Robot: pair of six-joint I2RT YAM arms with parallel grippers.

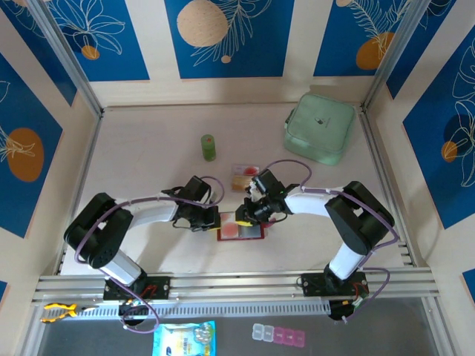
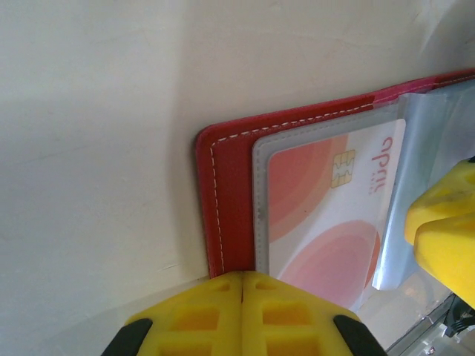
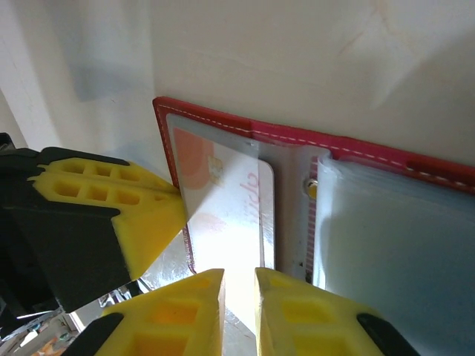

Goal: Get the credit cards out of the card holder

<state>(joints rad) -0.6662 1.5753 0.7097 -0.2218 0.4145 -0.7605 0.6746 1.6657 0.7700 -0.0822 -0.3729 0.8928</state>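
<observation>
Your left gripper has its jaws pressed together, with the tips against the left edge of the open red card holder. The holder lies mid-table between the arms. Your right gripper stands slightly apart around the near edge of the pink credit card in the clear pocket; you cannot tell whether it pinches it. A loose card lies just on the far side.

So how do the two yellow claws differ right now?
The left gripper is shut; the right gripper shows a narrow gap. The left sits at the wallet's red border; the right is lined up on the end of the card. Both have yellow fingers and are low over the open wallet.
</observation>
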